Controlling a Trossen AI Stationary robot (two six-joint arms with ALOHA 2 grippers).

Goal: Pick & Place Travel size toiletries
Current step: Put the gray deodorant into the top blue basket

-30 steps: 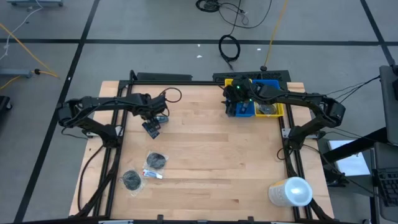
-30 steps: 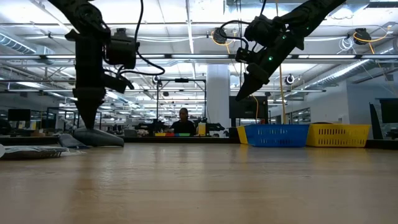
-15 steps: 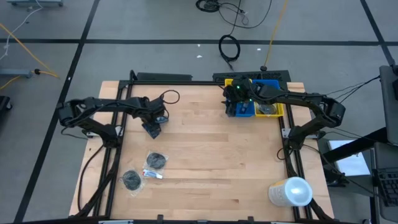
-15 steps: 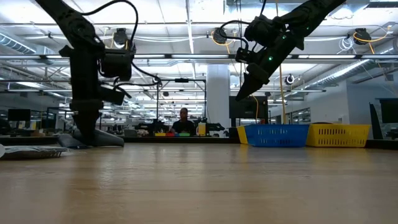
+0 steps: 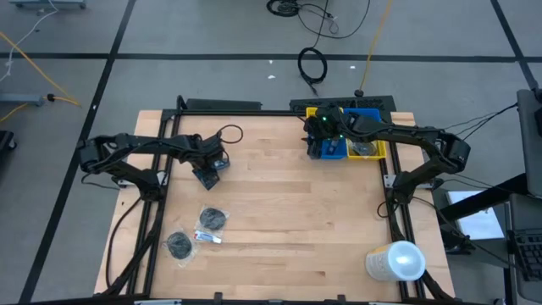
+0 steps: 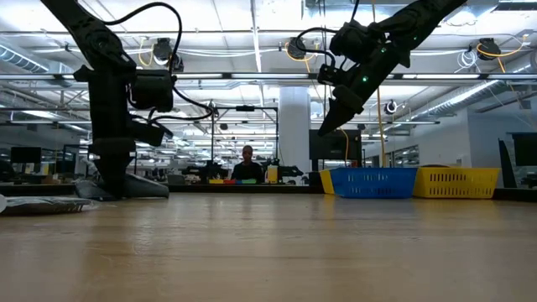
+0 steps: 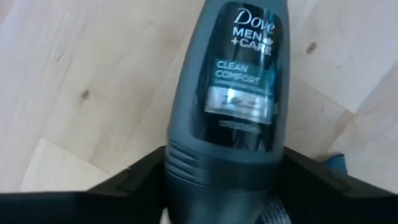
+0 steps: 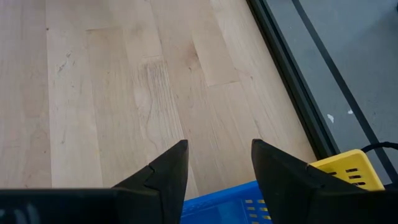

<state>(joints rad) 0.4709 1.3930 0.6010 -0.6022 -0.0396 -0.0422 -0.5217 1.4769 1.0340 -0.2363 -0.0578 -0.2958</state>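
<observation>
Layout, clock-face on the pale wooden table seen from above: dark grey plastic deodorant bottle at 10 o'clock, lying on the wood under the left gripper. Round dark tin, small white tube and dark crumpled pouch clustered at 8. Blue plastic bin and yellow plastic bin side by side at 1, right gripper above them. Big white cylinder at 4.

A large open-plan lab or industrial hall is shown: exposed ceiling trusses, strip lights, a seated person at distant benches, taped grey floor with loose cables.
</observation>
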